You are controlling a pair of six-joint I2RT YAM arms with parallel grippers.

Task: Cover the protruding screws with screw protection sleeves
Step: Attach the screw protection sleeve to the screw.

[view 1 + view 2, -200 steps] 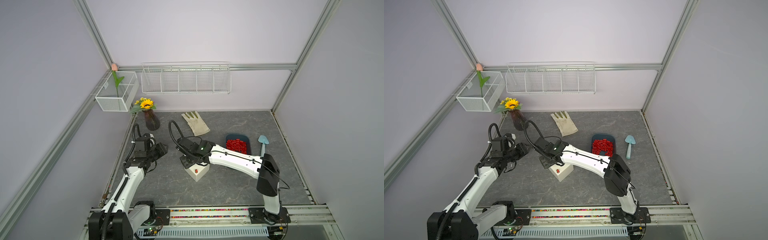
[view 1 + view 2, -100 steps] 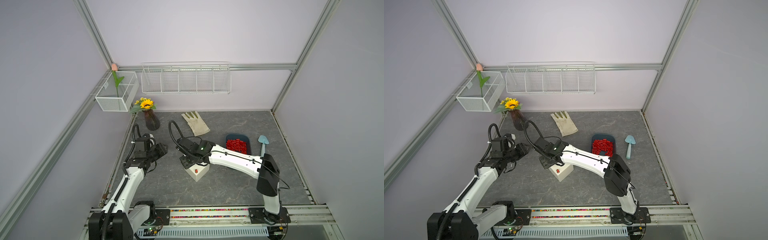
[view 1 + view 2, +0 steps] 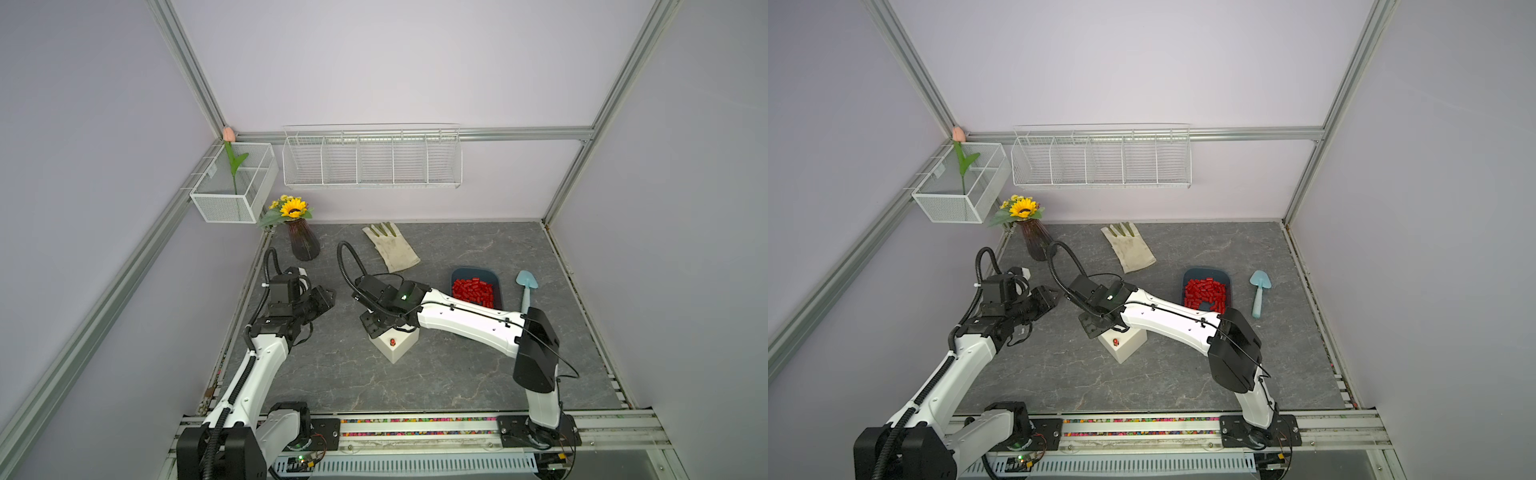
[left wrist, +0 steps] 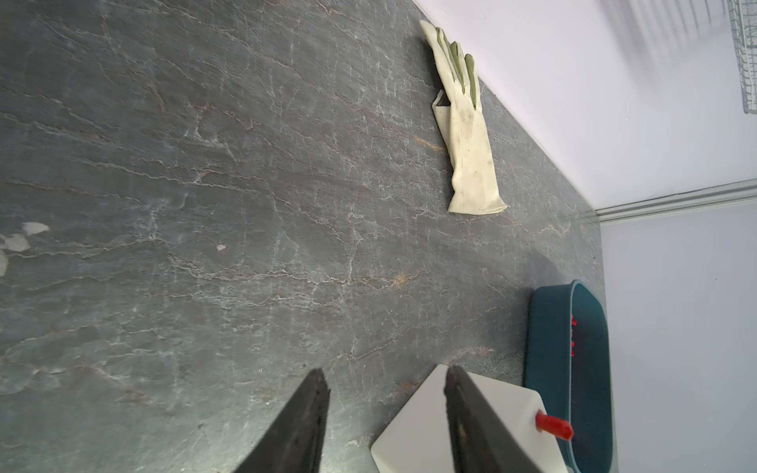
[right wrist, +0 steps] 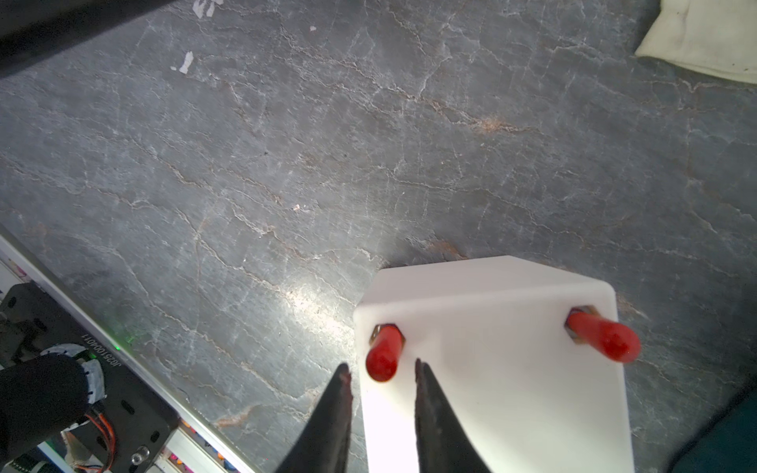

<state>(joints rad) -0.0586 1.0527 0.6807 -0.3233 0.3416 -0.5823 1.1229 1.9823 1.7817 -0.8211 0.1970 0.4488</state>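
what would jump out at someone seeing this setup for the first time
The heap of red sleeves in the dark blue tray, at the right of the grey table, stands out first. Next comes the white box mid-table under the right gripper, whose jaws stand open beside a fitted sleeve on its top. The sunflower in the back left corner also draws the eye.

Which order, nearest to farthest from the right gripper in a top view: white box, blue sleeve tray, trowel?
1. White box, directly under the right gripper.
2. Blue tray of red sleeves, off to its right.
3. Light blue trowel, beyond the tray, farthest right.
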